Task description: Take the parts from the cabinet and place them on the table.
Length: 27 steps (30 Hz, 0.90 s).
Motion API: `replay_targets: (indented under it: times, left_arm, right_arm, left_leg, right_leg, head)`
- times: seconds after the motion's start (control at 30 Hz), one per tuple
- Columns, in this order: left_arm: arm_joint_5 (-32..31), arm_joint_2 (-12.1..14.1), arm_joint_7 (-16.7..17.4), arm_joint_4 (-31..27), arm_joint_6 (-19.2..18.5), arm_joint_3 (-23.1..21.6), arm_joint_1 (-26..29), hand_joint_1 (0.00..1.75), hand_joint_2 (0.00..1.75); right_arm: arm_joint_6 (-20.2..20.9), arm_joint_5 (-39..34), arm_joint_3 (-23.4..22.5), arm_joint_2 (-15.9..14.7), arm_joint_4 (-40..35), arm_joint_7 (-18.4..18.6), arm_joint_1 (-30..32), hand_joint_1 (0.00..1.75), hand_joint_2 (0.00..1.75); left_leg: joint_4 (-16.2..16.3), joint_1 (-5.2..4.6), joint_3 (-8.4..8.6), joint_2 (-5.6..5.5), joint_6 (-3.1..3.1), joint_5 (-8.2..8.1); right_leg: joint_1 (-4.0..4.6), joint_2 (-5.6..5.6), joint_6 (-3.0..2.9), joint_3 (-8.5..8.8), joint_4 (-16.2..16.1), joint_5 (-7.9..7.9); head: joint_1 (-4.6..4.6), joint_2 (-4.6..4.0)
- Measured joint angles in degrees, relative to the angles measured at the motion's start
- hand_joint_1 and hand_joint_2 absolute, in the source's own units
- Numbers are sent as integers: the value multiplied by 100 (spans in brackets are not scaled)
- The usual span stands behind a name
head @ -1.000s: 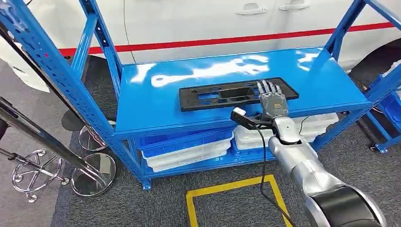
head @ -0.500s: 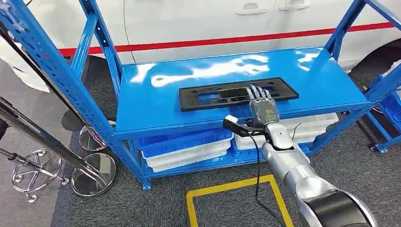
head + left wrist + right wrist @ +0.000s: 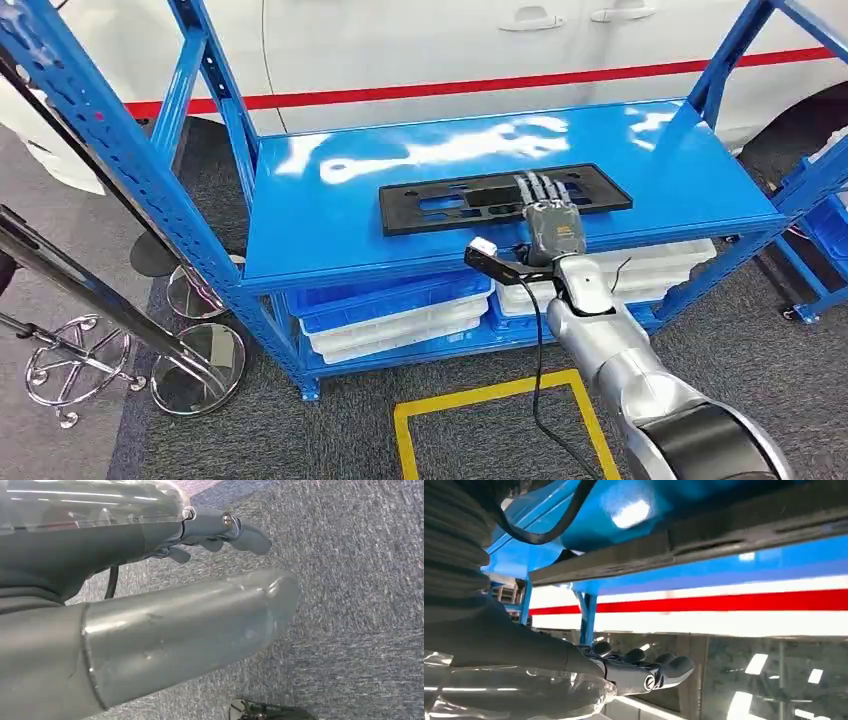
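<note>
On the upper blue metal shelf [image 3: 330,215] of the open rack lies the long flat black plastic panel with cut-outs [image 3: 450,206], lengthwise, nearer the front edge than the back. We take it to be the part to fetch; it sits flat on the shelf, not yet lifted.

Our right hand [image 3: 548,215] reaches in from the front, palm down, fingers stretched over the right-of-centre portion of the panel. From the head view the fingertips overlie the back part of the panel. The right wrist view shows the fingers extended and apart with nothing between them and the thumb, so we record the hand as released, not grasping. Whether the fingertips actually touch the panel we cannot tell. Judgement: the flat, outstretched posture suits sliding fingers over a thin, wide piece before closing on its front edge; the panel's position near the shelf lip favours that approach.

Our left hand [image 3: 200,530] hangs at the side above grey carpet, fingers open and stretched out, holding nothing.

Surface: glossy painted steel, strong reflections, probably slippery for a thin panel.

Room: white and blue plastic bins [image 3: 400,315] on the lower shelf, grey carpet with a yellow taped square [image 3: 490,410], a white vehicle with a red stripe [image 3: 450,60] behind the rack, chrome stand bases [image 3: 190,370] beside it.
</note>
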Motion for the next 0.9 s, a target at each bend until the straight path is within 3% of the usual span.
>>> replay_targets:
  times: [0.17, 0.9]
  left_arm:
    - [-7, 0, -28, 0, -65, -28, -1, 0, 0]
    - [-61, 0, -85, 0, -190, -116, -4, 0, 0]
  right_arm:
    - [-39, 133, -26, -18, -87, 209, -25, 0, 175]
    - [-41, 164, -66, -127, -181, 212, -11, 0, 175]
  left_leg:
    - [0, 0, 1, 0, 0, 0]
    - [0, 0, 1, 0, 0, 0]
  right_leg:
    - [0, 0, 0, -1, 0, 0]
    - [0, 1, 0, -1, 0, 0]
  head:
    - [0, 0]
    - [0, 0]
